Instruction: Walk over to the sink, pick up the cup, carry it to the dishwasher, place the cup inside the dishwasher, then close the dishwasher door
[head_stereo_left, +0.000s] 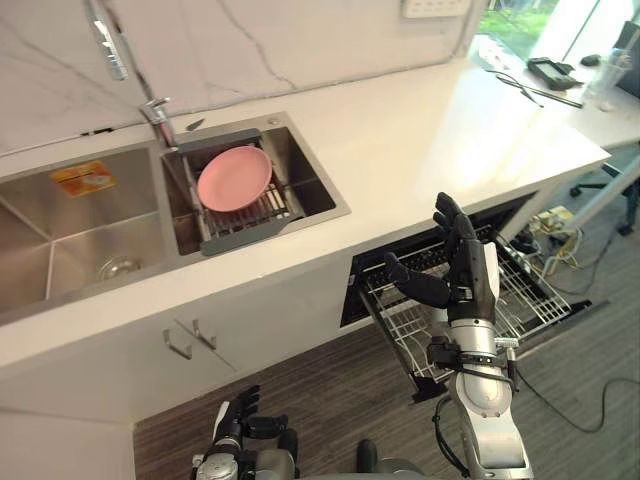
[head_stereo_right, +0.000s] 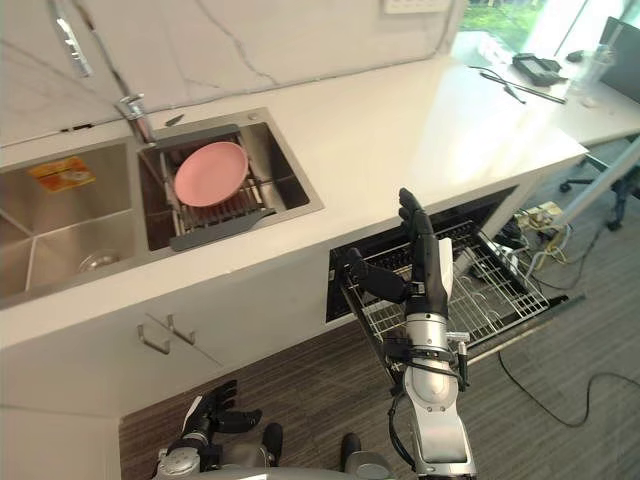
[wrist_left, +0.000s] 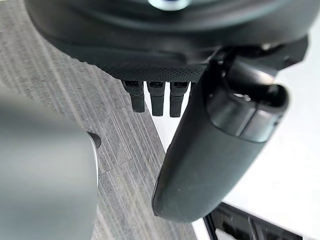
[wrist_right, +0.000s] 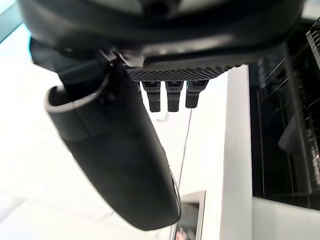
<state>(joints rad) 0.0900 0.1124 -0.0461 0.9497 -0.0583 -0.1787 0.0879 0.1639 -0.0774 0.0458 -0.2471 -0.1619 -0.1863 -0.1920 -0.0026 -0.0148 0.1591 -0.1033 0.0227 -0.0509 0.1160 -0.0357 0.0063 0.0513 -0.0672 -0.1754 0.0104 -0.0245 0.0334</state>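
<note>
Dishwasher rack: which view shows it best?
The right eye view: the dishwasher rack lies pulled out, the open right hand covering its left part. The left eye view matches; the right wrist view catches a dark sliver.

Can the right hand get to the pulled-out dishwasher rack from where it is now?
Probably yes. The right hand is open, held up close in front of the dishwasher rack, which is pulled out, and nothing stands between them.
</note>
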